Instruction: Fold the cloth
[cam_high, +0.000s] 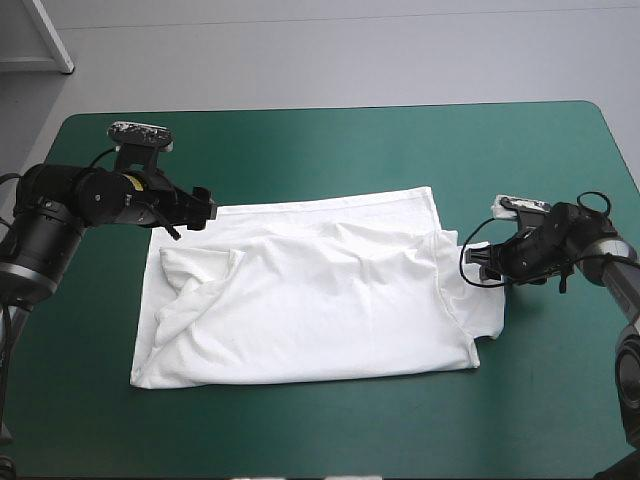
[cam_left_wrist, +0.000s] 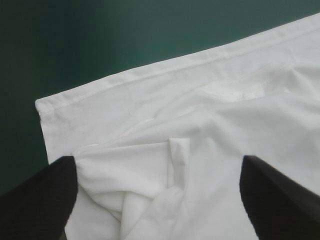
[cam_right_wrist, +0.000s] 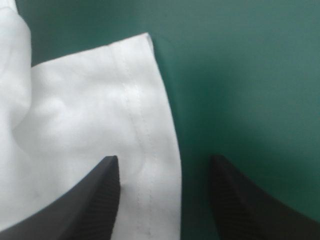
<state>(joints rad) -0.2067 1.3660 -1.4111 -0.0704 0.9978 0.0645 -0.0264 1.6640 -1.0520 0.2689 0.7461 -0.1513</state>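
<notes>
From above, the T-shirt (cam_high: 320, 300) lies spread on the worktop (cam_high: 330, 140), one end tucked in; the fold looks barely begun. Left wrist view: the left gripper (cam_left_wrist: 159, 160) gapes over the far corner. Right wrist view: the right gripper (cam_right_wrist: 164, 159) stands open astride the sleeve hem (cam_right_wrist: 142, 125). Next, I'd guess, the right one pinches. The layers underneath are hidden.

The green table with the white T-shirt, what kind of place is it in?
Probably a robot lab or test bench, not a home. A robot's left arm and right arm reach over the teal-green table, where a white T-shirt lies spread, seemingly for folding.
</notes>
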